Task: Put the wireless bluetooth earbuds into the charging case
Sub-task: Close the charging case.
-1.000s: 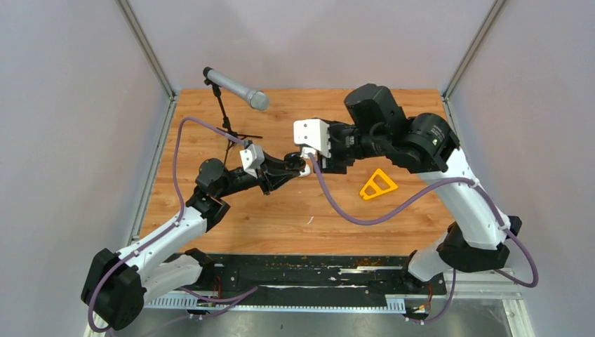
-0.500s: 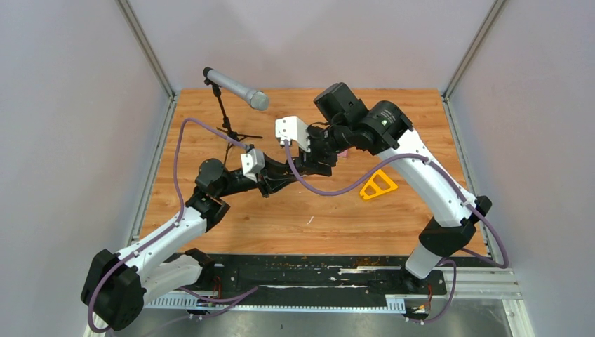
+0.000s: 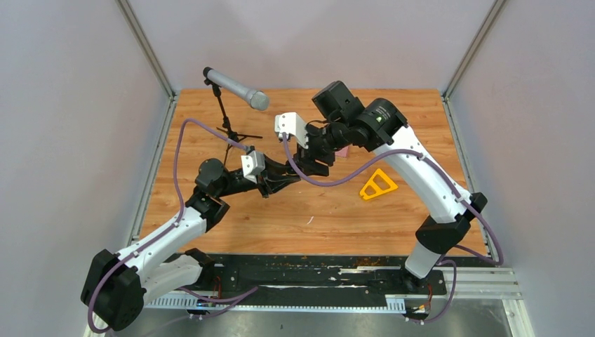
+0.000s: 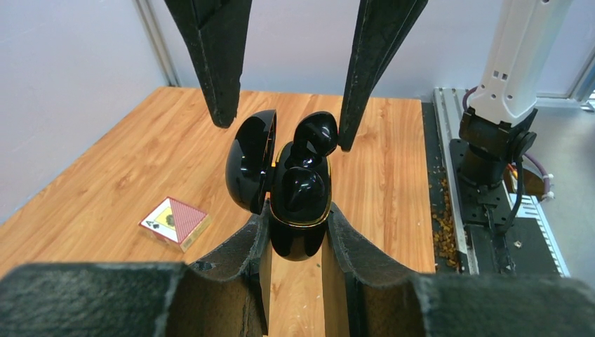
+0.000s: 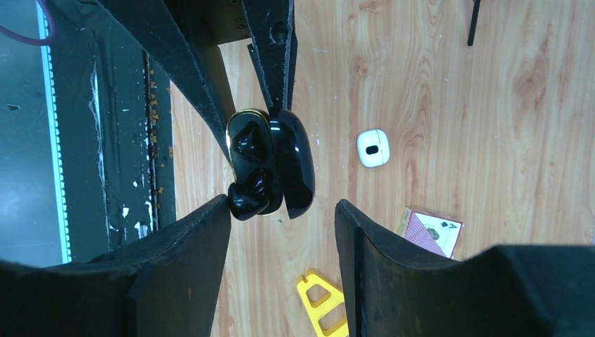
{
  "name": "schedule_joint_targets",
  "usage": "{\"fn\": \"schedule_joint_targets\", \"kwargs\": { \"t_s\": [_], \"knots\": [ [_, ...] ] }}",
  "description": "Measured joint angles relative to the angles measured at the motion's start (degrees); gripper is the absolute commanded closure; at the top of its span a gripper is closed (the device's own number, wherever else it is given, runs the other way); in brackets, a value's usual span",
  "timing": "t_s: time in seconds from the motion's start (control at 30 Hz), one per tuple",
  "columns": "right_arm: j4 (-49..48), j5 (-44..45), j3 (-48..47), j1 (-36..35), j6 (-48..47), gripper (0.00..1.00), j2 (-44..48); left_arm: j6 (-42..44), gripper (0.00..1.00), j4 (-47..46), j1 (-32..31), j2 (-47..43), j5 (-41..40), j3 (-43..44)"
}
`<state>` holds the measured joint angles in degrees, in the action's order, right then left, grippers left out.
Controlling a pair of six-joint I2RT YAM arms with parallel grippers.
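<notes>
While reading the left wrist view, note the black charging case (image 4: 298, 235) pinched at its base by the closed left gripper (image 4: 296, 214), lid (image 4: 249, 161) swung open to one side. Seated in the nearer well: one black earbud (image 4: 303, 188). Perched at the far well, only partly in: a second black earbud (image 4: 316, 133). Facing tip to tip along the case's long axis: right gripper (image 5: 283, 203), fingers parted, straddling case and perched earbud, gripping nothing; contact not discernible. Likely next: seat perched earbud.
</notes>
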<state>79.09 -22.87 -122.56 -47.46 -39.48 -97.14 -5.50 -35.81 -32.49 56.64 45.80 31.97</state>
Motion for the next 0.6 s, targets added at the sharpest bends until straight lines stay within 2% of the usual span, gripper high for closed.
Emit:
{"fn": "schedule_joint_targets", "kwargs": {
  "t_s": [0.33, 0.6],
  "knots": [
    [-0.1, -1.6, -0.2, 0.5, 1.5, 0.44, -1.8, 0.8, 1.00, 0.2, 0.0, 0.0, 0.5, 0.0],
    [2.6, -6.4, -0.8, 1.4, -1.4, 0.37, -2.0, 0.7, 1.00, 0.2, 0.0, 0.0, 0.4, 0.0]
  ]
}}
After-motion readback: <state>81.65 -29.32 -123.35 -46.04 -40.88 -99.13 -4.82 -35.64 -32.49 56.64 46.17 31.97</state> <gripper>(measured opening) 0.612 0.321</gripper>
